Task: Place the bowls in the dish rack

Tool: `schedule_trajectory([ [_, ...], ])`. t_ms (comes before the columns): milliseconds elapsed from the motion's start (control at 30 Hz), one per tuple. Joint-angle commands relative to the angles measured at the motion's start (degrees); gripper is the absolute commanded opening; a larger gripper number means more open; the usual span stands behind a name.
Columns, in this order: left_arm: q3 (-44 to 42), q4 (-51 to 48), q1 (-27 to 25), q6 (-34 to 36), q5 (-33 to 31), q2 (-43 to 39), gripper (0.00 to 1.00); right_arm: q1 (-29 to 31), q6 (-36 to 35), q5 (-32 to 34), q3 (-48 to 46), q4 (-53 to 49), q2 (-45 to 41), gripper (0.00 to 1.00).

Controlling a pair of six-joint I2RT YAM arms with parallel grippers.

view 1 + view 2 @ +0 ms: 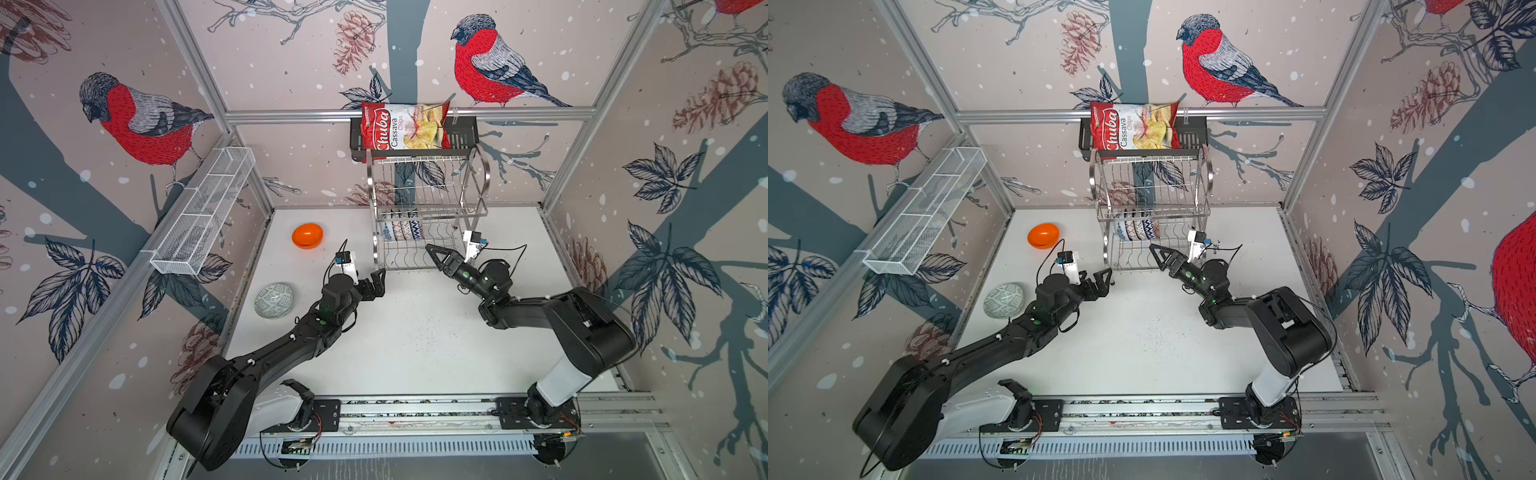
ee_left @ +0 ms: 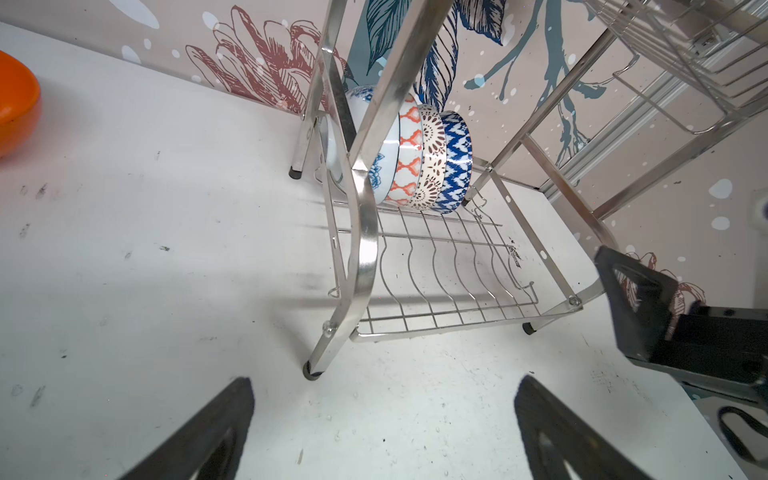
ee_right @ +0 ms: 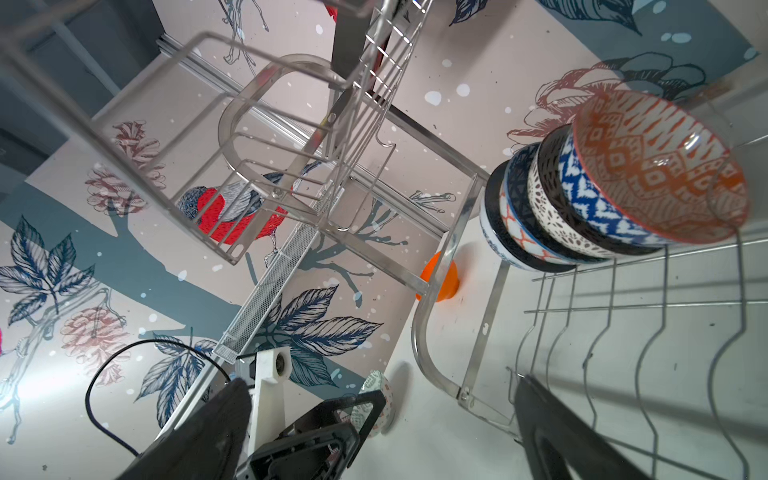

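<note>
in both top views the dish rack (image 1: 428, 208) is seen at the back of the white table (image 1: 415, 332), with four patterned bowls (image 1: 405, 230) stood on edge in its lower tier. the orange bowl (image 1: 307, 235) and the grey-green bowl (image 1: 273, 300) are found on the table to the left, well apart from the rack. the left gripper (image 1: 377, 281) and right gripper (image 1: 432, 250) are held near the rack's front.

in the left wrist view the left gripper (image 2: 384, 386) is shown spread wide, with nothing between its fingers.

in the right wrist view the right gripper (image 3: 382, 386) is likewise spread wide and empty, by the lower tier's wavy wires.
</note>
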Motion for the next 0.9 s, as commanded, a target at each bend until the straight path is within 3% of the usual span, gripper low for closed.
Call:
schedule_trajectory([
  [0,-0.3,1.2,1.1,-2.1,0.0,0.6,0.98,-0.4,-9.6,1.9,-0.7,-14.8,-6.7,1.00],
  [100,-1.6,1.5,2.7,-7.1,1.0,0.7,0.98,-1.9,-13.6,3.6,0.2,-25.9,-12.7,1.00],
  [233,2.1,-5.8,2.8,-9.9,-1.1,0.1,0.98,-4.6,-17.7,3.3,2.5,-36.9,-18.4,0.99],
  [367,10.7,-19.6,4.6,-9.9,1.9,1.1,0.98,-8.2,-19.2,3.3,2.0,-41.3,-22.5,0.99],
  [500,18.8,-33.4,5.8,-11.4,3.1,2.9,0.98,-13.4,-16.9,7.5,3.3,-50.9,-23.3,0.99],
  [667,23.1,-43.4,9.2,-10.8,3.8,2.3,0.98,-20.0,-12.2,2.8,0.8,-49.8,-22.3,0.99],
  [767,26.4,-51.3,12.1,-7.2,0.7,2.6,0.98,-21.4,-12.4,1.6,0.8,-50.7,-22.8,1.00],
  [867,27.8,-54.7,16.4,-3.0,3.0,3.3,0.98,-21.5,-12.9,2.2,0.4,-50.9,-24.4,1.00],
])
